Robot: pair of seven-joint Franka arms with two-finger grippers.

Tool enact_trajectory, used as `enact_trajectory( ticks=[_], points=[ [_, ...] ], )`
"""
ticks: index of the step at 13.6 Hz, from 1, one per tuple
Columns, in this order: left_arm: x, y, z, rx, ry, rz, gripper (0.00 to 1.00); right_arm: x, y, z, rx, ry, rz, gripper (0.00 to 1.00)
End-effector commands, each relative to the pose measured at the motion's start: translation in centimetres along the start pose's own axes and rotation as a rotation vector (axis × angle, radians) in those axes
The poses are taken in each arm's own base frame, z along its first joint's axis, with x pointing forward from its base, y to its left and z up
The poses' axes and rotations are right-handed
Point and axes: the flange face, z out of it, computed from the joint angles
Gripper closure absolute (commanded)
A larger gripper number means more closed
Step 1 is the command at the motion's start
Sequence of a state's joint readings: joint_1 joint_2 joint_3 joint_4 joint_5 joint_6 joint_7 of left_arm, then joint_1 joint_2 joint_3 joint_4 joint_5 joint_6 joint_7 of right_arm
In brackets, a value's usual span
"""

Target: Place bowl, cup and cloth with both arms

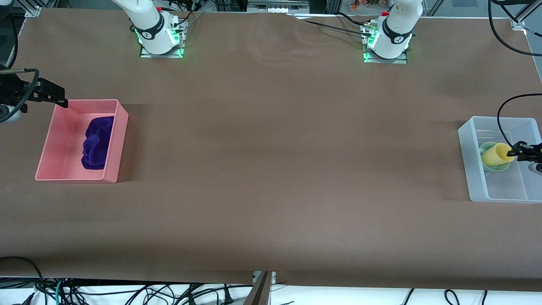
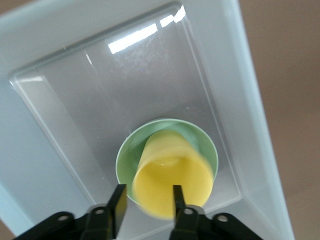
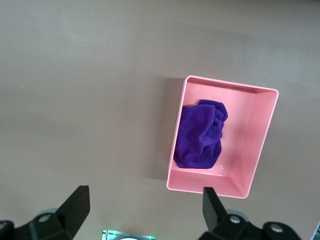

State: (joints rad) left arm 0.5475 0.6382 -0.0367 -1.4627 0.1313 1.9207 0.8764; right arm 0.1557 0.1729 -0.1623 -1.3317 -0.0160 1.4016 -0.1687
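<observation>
The yellow cup lies tilted in the grey-green bowl, which stands in a clear plastic bin at the left arm's end of the table. My left gripper hovers over this bin at the cup's rim. In the left wrist view its fingers are open, one outside the cup and one over its mouth, with the bowl beneath. The purple cloth lies bunched in a pink bin. My right gripper is open and empty, over the table by that bin's corner.
The right wrist view shows the pink bin with the cloth and brown table around it. The clear bin's wall surrounds the bowl. Both arm bases stand along the table's edge farthest from the front camera. Cables hang below the nearest edge.
</observation>
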Motion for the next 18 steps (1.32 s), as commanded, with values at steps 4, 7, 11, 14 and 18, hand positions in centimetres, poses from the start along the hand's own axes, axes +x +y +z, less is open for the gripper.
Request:
enact_trajectory(
  ticks=[4, 7, 11, 14, 18],
  points=[
    [5.5, 13.2, -14.1, -0.012, 0.009, 0.044, 0.0, 0.0, -0.7, -0.3, -0.01, 0.008, -0.008, 0.0],
    [8.4, 22.9, -18.6, -0.025, -0.04, -0.08, 0.0, 0.0, -0.5, -0.3, -0.01, 0.008, -0.005, 0.0],
    [9.1, 33.0, -24.2, 0.057, -0.043, -0.117, 0.0, 0.0, -0.5, -0.2, -0.011, 0.005, -0.005, 0.0],
    [7.6, 35.8, -26.3, 0.114, -0.02, -0.133, 0.0, 0.0, -0.5, -0.3, -0.014, 0.006, -0.003, 0.0],
    [5.4, 36.8, -23.9, 0.032, 0.258, -0.279, 0.0, 0.0, -0.4, -0.2, -0.014, 0.004, -0.003, 0.0]
  ],
)
